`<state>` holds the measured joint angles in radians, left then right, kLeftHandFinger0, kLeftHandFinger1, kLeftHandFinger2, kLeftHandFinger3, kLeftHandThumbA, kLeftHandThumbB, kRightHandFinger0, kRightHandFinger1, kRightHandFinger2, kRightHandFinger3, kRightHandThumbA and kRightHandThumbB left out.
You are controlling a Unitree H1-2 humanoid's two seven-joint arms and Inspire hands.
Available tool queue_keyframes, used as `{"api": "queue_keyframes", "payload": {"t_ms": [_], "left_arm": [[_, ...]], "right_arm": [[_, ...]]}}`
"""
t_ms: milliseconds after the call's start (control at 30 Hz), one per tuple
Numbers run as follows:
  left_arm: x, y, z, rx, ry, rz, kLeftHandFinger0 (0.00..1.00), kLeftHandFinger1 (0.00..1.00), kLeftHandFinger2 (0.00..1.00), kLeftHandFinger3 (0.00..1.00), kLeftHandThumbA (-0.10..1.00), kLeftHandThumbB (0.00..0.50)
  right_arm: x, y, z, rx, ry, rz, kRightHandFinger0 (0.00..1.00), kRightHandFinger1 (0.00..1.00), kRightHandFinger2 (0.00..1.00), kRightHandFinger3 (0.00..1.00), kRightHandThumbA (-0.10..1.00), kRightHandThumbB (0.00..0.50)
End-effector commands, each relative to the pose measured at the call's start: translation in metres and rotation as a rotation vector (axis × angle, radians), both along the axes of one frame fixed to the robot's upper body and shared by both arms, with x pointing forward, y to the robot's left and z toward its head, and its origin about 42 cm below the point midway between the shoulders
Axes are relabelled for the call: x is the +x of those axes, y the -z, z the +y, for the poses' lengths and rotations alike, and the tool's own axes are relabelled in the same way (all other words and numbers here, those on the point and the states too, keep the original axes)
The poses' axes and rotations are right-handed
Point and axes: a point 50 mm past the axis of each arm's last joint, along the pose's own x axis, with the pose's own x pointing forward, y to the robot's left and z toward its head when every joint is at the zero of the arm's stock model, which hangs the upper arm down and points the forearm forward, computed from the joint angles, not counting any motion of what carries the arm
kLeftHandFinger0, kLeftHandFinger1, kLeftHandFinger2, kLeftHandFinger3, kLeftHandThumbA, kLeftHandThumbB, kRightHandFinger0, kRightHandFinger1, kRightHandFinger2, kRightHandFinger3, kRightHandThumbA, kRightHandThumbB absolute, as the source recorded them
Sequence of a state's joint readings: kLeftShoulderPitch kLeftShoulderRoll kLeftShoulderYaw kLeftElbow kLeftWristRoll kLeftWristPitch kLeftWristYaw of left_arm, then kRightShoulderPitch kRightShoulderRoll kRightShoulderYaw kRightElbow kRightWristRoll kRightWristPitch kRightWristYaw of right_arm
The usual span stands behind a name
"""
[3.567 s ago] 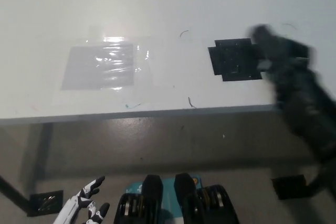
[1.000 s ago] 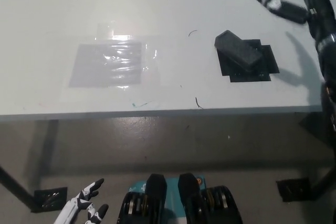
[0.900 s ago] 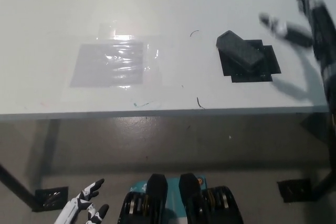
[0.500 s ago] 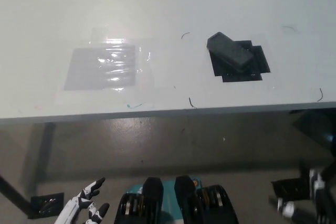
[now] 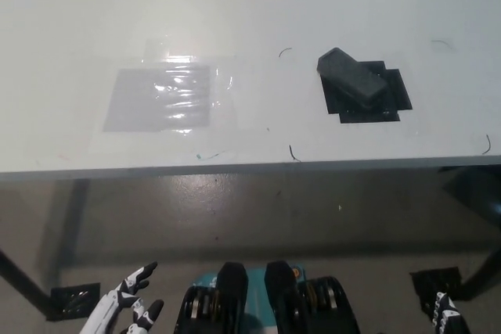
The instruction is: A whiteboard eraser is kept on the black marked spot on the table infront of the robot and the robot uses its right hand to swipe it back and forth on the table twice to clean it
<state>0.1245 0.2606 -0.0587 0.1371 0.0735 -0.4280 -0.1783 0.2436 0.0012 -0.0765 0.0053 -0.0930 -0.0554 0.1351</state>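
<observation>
Before you, a dark grey block-shaped whiteboard eraser [image 5: 353, 78], lying flat and angled diagonally, resting on the black marked spot [image 5: 394, 99], its upper-left end overhanging onto the white worktop [image 5: 250, 5], nothing touching it

Both the left hand [image 5: 129, 309] and right hand [image 5: 448, 316] are cut off by the bottom edge.

A white table [image 5: 235, 5] fills the upper half of the view, its front edge running straight across. A clear plastic sheet [image 5: 160, 98] taped to it catches glare from overhead light (a few pen squiggles lie nearby). Below, the floor [image 5: 235, 209] is glossy grey-brown.
</observation>
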Motion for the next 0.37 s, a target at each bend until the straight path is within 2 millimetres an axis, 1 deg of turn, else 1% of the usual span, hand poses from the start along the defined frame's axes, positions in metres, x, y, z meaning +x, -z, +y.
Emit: {"api": "queue_keyframes", "payload": {"t_ms": [0,33,67,100,133,167,333], "left_arm": [[0.0044,-0.0072,0.0018,-0.024,0.031,-0.042,1.00,1.00,1.00,1.00,0.71,0.403],[0.0039,-0.0074,0.0026,-0.023,0.027,-0.036,1.00,1.00,1.00,1.00,0.72,0.405],[0.0040,-0.0070,0.0038,-0.014,0.020,-0.035,1.00,1.00,1.00,1.00,0.74,0.402],[0.0042,-0.0068,0.0041,-0.012,0.018,-0.034,1.00,1.00,1.00,1.00,0.75,0.403],[0.0046,-0.0064,0.0045,-0.013,0.017,-0.030,1.00,1.00,1.00,1.00,0.76,0.401],[0.0063,-0.0070,0.0047,-0.015,0.014,-0.032,1.00,1.00,1.00,1.00,0.76,0.400],[0.0102,-0.0084,0.0051,-0.012,0.013,-0.037,1.00,1.00,1.00,1.00,0.76,0.402]], "right_arm": [[0.0125,-0.0051,0.0060,0.084,-0.077,-0.345,1.00,1.00,1.00,1.00,1.00,0.224],[0.0134,-0.0051,0.0062,0.081,-0.080,-0.343,1.00,1.00,1.00,1.00,1.00,0.230],[0.0134,-0.0050,0.0066,0.077,-0.083,-0.338,1.00,1.00,1.00,1.00,1.00,0.225],[0.0131,-0.0049,0.0068,0.077,-0.085,-0.337,1.00,1.00,1.00,1.00,1.00,0.243],[0.0120,-0.0047,0.0073,0.078,-0.088,-0.337,1.00,1.00,1.00,1.00,1.00,0.245],[0.0127,-0.0051,0.0077,0.072,-0.092,-0.339,1.00,1.00,1.00,1.00,1.00,0.233],[0.0142,-0.0050,0.0076,0.061,-0.106,-0.341,1.00,1.00,1.00,1.00,1.00,0.226]]}}
